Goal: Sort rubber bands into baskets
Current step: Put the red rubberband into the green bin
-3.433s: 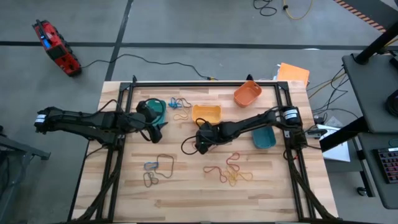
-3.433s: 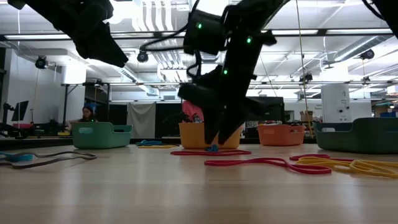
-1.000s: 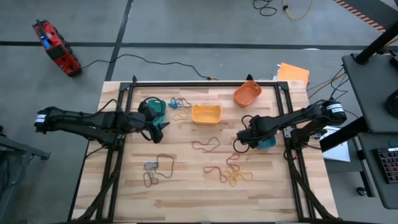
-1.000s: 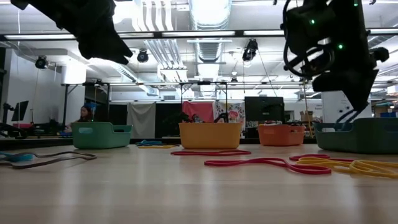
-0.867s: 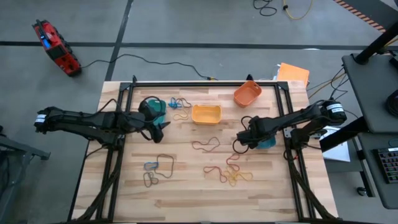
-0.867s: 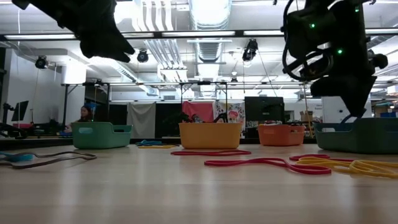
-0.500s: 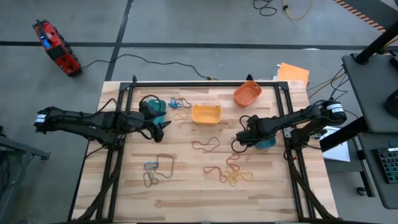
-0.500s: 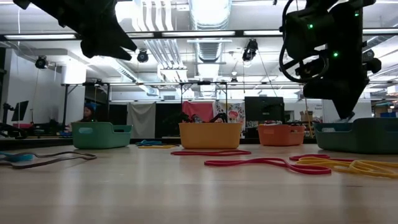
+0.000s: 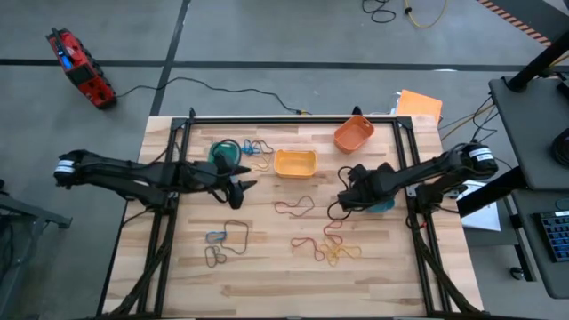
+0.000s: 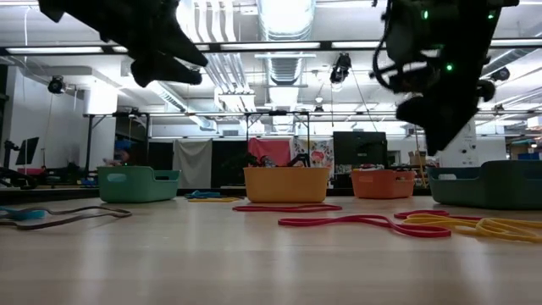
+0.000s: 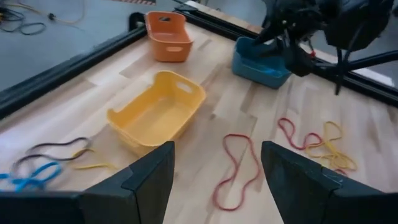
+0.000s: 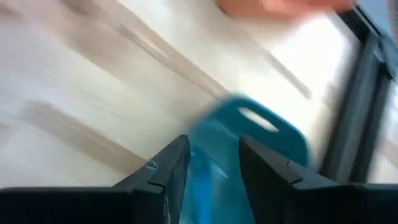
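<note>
Hovering my right gripper (image 9: pixel 341 200) beside the blue basket (image 9: pixel 380 201), fingers apart and empty.
My left gripper (image 9: pixel 240 188) hangs open at centre-left of the high view, near the teal basket (image 9: pixel 224 151). A red rubber band (image 9: pixel 294 208) lies below the yellow basket (image 9: pixel 294 163); more bands (image 9: pixel 331 251) lie lower right on the counter (image 9: pixel 267 276).

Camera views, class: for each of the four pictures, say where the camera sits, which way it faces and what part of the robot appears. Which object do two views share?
High view: above, facing straight down; both arms, the left gripper and the right gripper show.
Low view: at table-top height, facing across the table; arms hang from above.
Left wrist view: on the left arm, facing the yellow basket; its open fingers show.
Right wrist view: on the right arm, facing the blue basket; its open fingers show.
Shared: the yellow basket, in high and left wrist.
</note>
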